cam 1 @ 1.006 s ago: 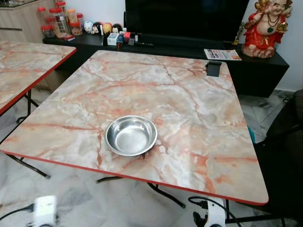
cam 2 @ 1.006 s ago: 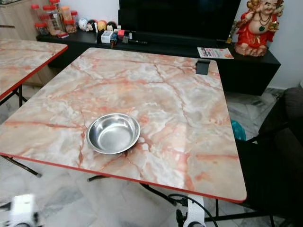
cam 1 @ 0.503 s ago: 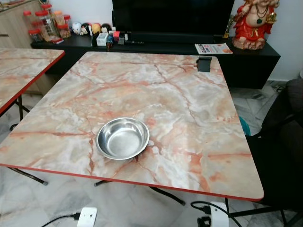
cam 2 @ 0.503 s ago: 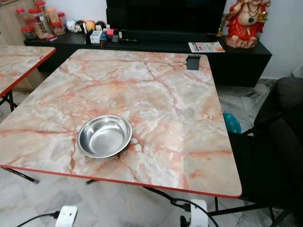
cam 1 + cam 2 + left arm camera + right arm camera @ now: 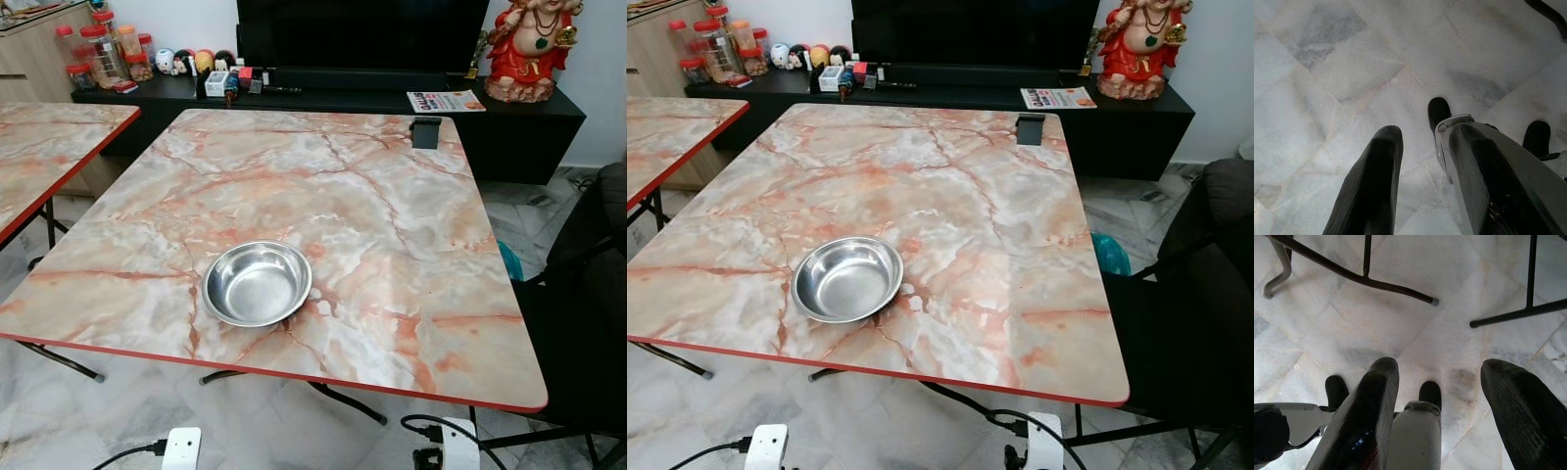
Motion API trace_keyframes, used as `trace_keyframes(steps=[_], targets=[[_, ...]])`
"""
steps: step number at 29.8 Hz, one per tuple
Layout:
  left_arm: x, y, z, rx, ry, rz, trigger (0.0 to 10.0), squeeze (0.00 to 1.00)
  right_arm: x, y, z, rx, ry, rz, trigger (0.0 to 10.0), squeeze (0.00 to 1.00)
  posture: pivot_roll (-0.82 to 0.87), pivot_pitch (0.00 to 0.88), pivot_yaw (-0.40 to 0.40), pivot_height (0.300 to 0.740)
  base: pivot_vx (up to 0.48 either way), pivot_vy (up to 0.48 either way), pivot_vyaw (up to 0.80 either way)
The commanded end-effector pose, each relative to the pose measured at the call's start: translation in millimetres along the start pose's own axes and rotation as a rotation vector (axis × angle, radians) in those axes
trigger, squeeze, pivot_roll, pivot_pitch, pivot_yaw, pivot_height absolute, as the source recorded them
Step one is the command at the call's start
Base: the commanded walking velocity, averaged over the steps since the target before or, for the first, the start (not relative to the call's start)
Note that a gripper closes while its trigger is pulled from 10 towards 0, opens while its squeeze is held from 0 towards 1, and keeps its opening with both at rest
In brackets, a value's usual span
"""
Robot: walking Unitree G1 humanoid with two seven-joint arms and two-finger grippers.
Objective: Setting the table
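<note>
A steel bowl [image 5: 257, 284] sits upright and empty on the marble-patterned surface [image 5: 392, 215], near the front edge and a little left of the middle. It touches nothing else. That edge carries a red trim. At the far right corner of the surface stands a small dark holder [image 5: 425, 132], well apart from the bowl.

Beyond the surface runs a low black cabinet [image 5: 529, 127]. On it lie a magazine [image 5: 446, 101], a red and gold statue [image 5: 534, 49] at the right end, a row of small round figures [image 5: 196, 61] and some small boxes [image 5: 227, 81] nearer the left, and red-lidded jars [image 5: 108, 49] at the far left. A large dark screen [image 5: 362, 34] stands behind them. A second surface [image 5: 49, 157] with the same pattern lies to the left, and a dark chair [image 5: 588, 313] stands at the right side.

Both arms hang low over the pale marble floor [image 5: 1342, 73]. The left pincer [image 5: 1422, 147] points down at the tiles, its two black fingers [image 5: 1376, 181] set a narrow way apart with nothing between them. The right pincer [image 5: 1440, 377] also points at the floor, its fingers [image 5: 1513, 406] spread wide and empty, with black table legs [image 5: 1376, 284] crossing the tiles beyond them. The robot's feet [image 5: 1430, 392] show past the fingertips in both wrist views.
</note>
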State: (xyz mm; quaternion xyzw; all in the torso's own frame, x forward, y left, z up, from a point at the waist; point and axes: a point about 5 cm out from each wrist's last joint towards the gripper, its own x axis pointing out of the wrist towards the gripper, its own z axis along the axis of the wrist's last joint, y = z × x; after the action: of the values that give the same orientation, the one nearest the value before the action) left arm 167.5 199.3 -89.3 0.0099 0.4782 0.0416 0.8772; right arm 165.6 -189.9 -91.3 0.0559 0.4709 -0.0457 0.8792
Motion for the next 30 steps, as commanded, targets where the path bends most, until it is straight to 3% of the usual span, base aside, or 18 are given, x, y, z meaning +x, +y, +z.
trace_keyframes(steps=[1, 17, 30], targets=[[-0.3, 3.8, -2.3, -0.008, 0.011, 0.015, 10.0, 0.0, 0.3, -0.7, 3.6, 0.017, -0.017, -0.004, 10.0, 0.0, -0.04, 0.0, 0.009, 0.74, 0.0, 0.0, 0.0], [-0.2, 3.1, -2.1, -0.049, 0.009, 0.024, 10.0, 0.0, -0.2, -1.3, 0.6, 0.023, -0.008, -0.009, 10.0, 0.0, -0.04, 0.0, 0.008, 0.74, 0.0, 0.0, 0.0], [-1.6, 6.5, -9.5, -0.064, 0.03, 0.039, 10.0, 0.0, 0.9, 1.8, 3.4, 0.038, -0.008, -0.009, 10.0, 0.0, -0.04, 0.0, 0.013, 0.74, 0.0, 0.465, 0.0]])
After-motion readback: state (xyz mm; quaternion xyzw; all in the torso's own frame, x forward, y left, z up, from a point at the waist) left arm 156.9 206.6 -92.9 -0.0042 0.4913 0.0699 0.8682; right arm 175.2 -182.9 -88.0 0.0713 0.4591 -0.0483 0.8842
